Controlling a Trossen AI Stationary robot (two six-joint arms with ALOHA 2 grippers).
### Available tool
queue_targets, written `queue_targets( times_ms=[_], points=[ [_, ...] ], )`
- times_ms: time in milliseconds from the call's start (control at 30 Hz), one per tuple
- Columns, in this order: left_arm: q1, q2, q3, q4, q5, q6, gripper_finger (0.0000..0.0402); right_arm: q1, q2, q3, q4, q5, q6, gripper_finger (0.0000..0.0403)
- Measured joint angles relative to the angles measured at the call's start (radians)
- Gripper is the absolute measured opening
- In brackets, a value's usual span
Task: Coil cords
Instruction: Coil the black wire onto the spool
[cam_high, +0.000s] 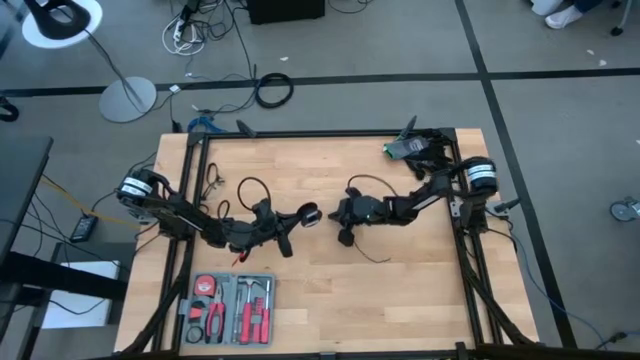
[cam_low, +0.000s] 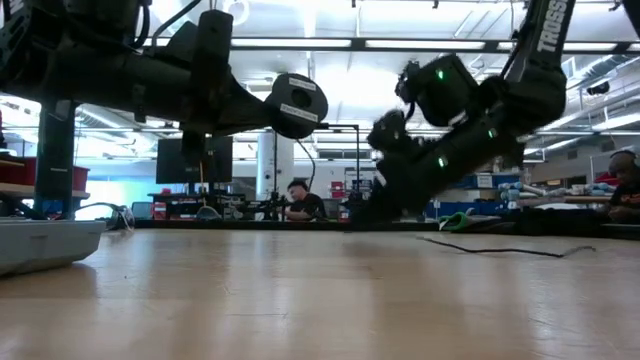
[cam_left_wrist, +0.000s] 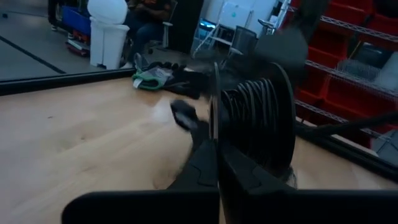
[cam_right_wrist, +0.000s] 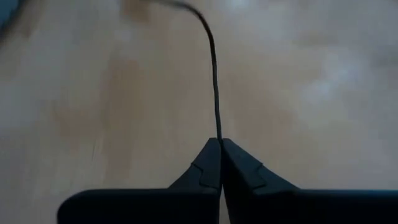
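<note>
A small round black puck (cam_left_wrist: 261, 124) with thin black cord wound on it hangs above the middle of the table, also seen as a disc in the low view (cam_low: 295, 105). My left gripper (cam_left_wrist: 217, 149) is shut on it, reaching in from the table's left (cam_high: 300, 216). Just right of it, my right gripper (cam_right_wrist: 219, 144) is shut on a loose length of the cord (cam_right_wrist: 214, 87), pointing slantwise down (cam_high: 338, 214). More cord arcs over the table (cam_high: 365, 182), loops by the left arm (cam_high: 250, 186) and trails toward the near side (cam_high: 375, 255). My left gripper pinches the thin rim of the puck's near disc (cam_left_wrist: 214, 115) between its two fingers, coming level from the table's left. The puck stands on edge, lifted clear of the table. My right gripper pinches a single strand of cord (cam_right_wrist: 217, 134) at its fingertips, slanting down from the table's right. The fingers lie along the strand, which runs on ahead of them over the tabletop and curves off.
An open tool case (cam_high: 232, 305) lies at the near left. A green and black bundle (cam_high: 410, 148) sits at the far right corner. A black frame (cam_high: 320, 133) runs round the table's edges. A pale tray (cam_low: 40, 245) shows at the low view's left.
</note>
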Motion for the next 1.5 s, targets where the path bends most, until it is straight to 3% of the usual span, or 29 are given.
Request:
queue_targets(
  times_ms=[300,500,667,900,1167,1500],
  points=[
    [0.000,-0.001,0.000,-0.186,-0.009,-0.061,0.0000,-0.035,-0.336,0.001,-0.316,0.004,0.059,0.0001],
    [0.008,-0.001,0.000,-0.239,-0.036,-0.085,0.0000,-0.034,-0.469,0.002,-0.326,0.003,0.060,0.0001],
    [0.015,-0.001,0.000,-0.235,-0.034,-0.086,0.0000,-0.034,-0.416,0.059,-0.352,0.004,0.057,0.0000],
    [0.015,-0.001,0.000,-0.240,-0.031,-0.088,0.0000,-0.031,-0.272,0.265,-0.482,0.004,-0.054,0.0000],
    [0.015,0.000,0.000,-0.264,-0.035,-0.110,0.0000,-0.021,-0.195,0.463,-0.608,0.005,-0.162,0.0000],
    [0.015,0.000,0.000,-0.289,-0.040,-0.134,0.0000,-0.025,-0.182,0.513,-0.645,0.026,-0.201,0.0000]
  ],
)
